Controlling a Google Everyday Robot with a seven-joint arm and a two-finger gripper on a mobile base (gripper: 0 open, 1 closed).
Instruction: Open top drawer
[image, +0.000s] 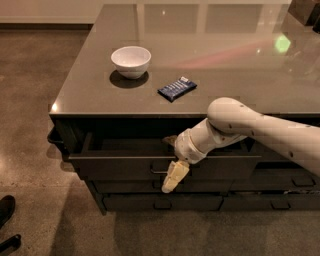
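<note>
The top drawer (115, 164) is a long dark charcoal front under the counter edge, pulled part way out so a dark gap shows behind its upper edge. Its small loop handle (159, 168) sits at the centre of the front. My gripper (172, 178), cream-coloured at the end of the white arm (235, 125), hangs down at the handle's right end, against the drawer front. The arm reaches in from the right, below the countertop edge. The contact between gripper and handle is partly hidden.
On the grey countertop (225, 60) stand a white bowl (131, 61) and a blue snack packet (177, 88). Two shallower drawers (160, 203) lie below the top one, and another stack (292, 181) is to the right. A dark shoe (6, 210) is on the floor at left.
</note>
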